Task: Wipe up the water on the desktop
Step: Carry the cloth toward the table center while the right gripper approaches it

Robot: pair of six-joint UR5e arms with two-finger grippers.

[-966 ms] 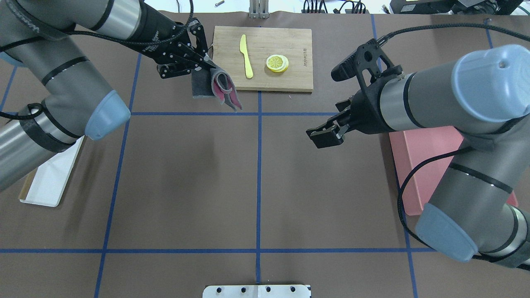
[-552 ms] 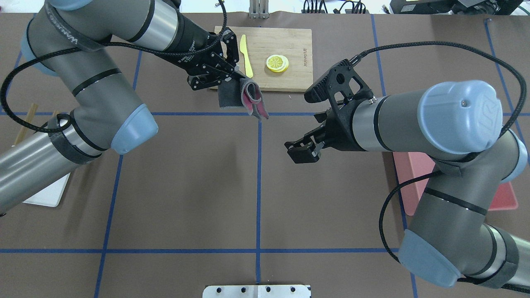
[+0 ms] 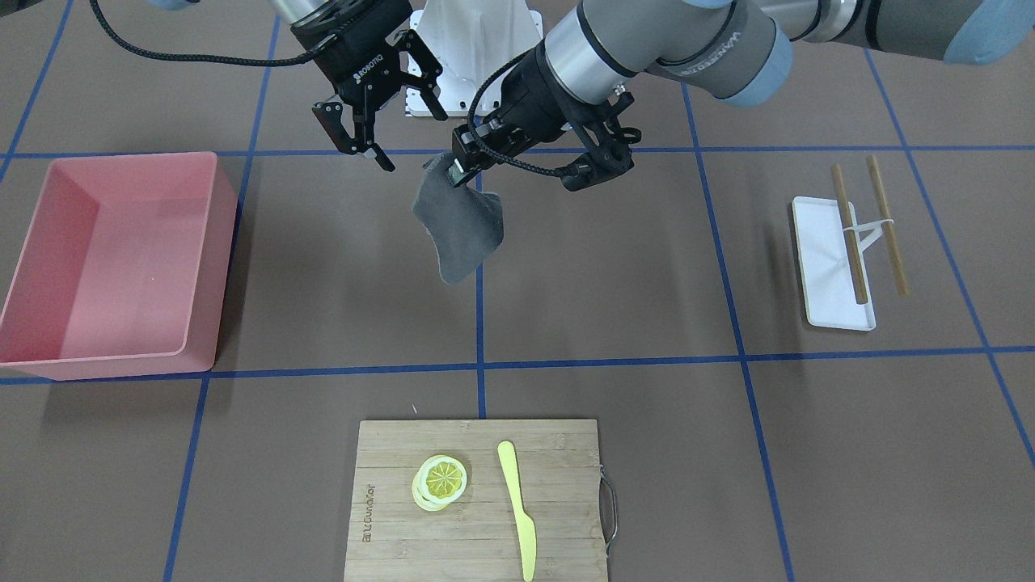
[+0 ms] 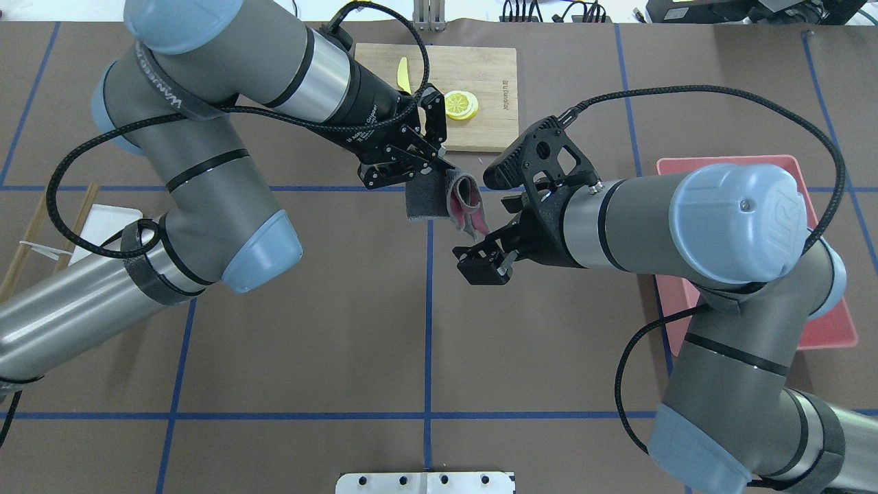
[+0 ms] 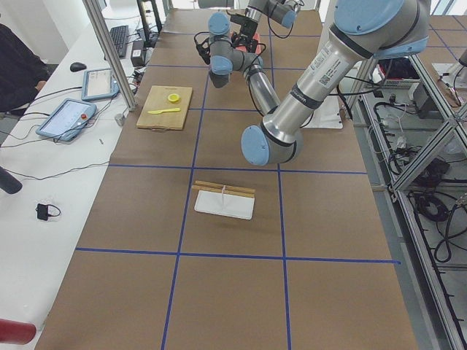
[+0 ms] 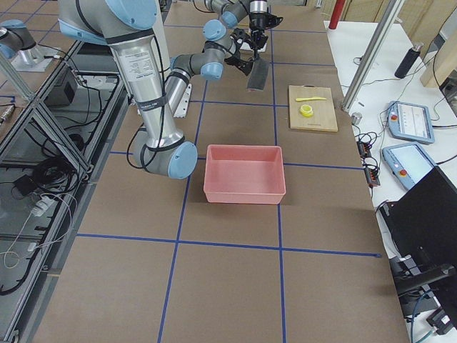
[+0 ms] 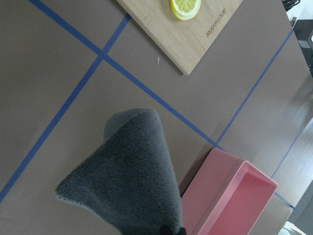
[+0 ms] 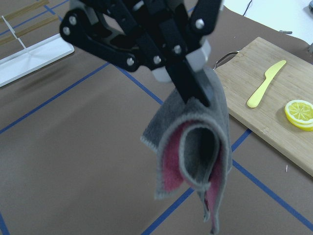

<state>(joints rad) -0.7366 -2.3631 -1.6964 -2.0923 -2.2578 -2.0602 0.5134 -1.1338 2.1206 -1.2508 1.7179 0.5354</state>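
Note:
The desktop is a flat brown surface crossed by blue tape lines; I see no water on it in any view. My left gripper is shut on a folded cloth, grey outside and pink inside, which hangs above the middle of the desktop. The cloth also shows in the front view, the left wrist view and the right wrist view. My right gripper is open and empty, just right of the hanging cloth and not touching it. In the front view it sits left of the cloth.
A bamboo cutting board at the far middle carries a yellow knife and lemon slices. A pink bin stands on my right side. A white tray with chopsticks lies on my left.
My left gripper has carried the cloth right and toward me, off the cutting board's edge to the middle. My right gripper has moved left, close to the cloth.

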